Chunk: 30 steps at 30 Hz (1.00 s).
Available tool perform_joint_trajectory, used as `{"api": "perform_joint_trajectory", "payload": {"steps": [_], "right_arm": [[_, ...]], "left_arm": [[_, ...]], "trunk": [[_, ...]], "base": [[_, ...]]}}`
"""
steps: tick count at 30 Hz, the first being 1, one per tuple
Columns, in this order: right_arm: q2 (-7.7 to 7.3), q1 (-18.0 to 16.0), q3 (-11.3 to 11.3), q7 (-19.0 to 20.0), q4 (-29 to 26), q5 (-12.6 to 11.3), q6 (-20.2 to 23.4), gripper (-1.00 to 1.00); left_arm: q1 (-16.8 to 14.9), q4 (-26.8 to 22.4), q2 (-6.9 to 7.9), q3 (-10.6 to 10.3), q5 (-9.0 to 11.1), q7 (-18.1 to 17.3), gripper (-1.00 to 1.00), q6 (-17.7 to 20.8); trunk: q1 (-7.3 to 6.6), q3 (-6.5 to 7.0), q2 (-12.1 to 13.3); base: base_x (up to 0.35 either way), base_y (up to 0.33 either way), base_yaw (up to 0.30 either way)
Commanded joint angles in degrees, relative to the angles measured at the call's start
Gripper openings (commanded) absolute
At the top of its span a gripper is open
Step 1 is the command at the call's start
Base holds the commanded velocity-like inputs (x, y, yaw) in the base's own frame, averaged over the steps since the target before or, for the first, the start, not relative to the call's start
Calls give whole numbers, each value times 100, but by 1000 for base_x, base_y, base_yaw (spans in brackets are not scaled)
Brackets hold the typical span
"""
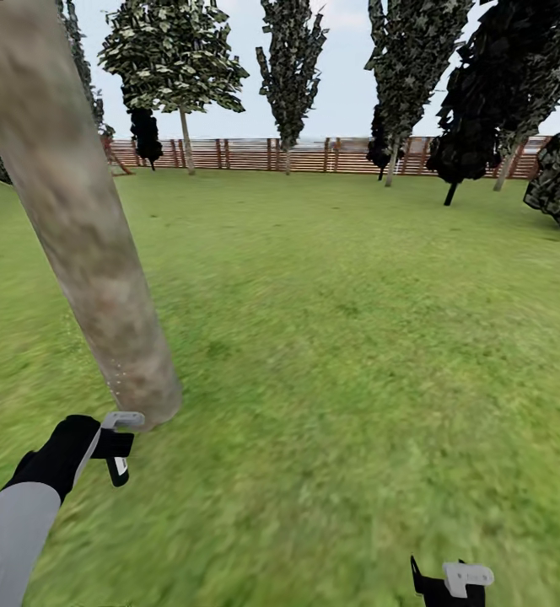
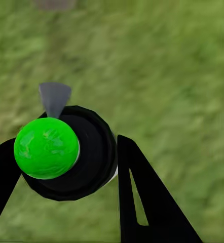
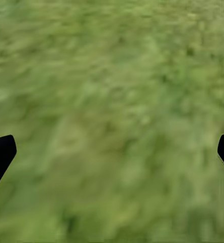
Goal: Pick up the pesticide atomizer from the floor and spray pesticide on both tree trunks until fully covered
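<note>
Pesticide atomizer (image 2: pixel 61 152) sits clamped between the black jaws of the left gripper (image 2: pixel 66 167); the left wrist view shows its round black body topped by a bright green ball, with a grey nozzle (image 2: pixel 54 97) pointing out over the grass. In the head view the left gripper (image 1: pixel 115 447) hangs just beside the flared base of a thick, mottled beige and grey-brown tree trunk (image 1: pixel 78 228), with its own light grey bracket almost touching the bark. The trunk leans across that view from its base on the lawn (image 1: pixel 356 354). Well beyond the trunk, a brown slatted wooden fence (image 1: pixel 314 155) closes the garden, with leafy trees and dark conifers (image 1: pixel 290 67) standing before it. The right gripper (image 3: pixel 112 152) hovers over bare grass far from the trunk, its jaws spread wide apart and holding nothing.
</note>
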Motion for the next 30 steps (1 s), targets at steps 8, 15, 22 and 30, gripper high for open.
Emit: {"api": "perform_joint_trajectory", "payload": {"steps": [8, 15, 22, 30], "right_arm": [[2, -4, -30, -24, 6, 60, -16, 100], [-6, -3, -30, -27, -2, 52, -16, 100], [-7, -3, -35, -28, -3, 52, -16, 100], [-7, -3, -33, -28, -3, 52, -16, 100]], "left_arm": [[-5, -14, 5, 34, -70, -51, -100, 27], [3, -18, 14, 111, -66, -56, -100, 22], [-181, -90, -74, 31, -66, -210, -100, 31], [-662, -93, 409, -159, -168, -781, -100, 57]], "trunk": [[0, -5, -2], [0, -5, -2], [0, -5, -2], [0, -5, -2]], "base": [[-5, -259, 267], [-10, -36, 277], [0, -1, 85], [0, 0, 1]]}}
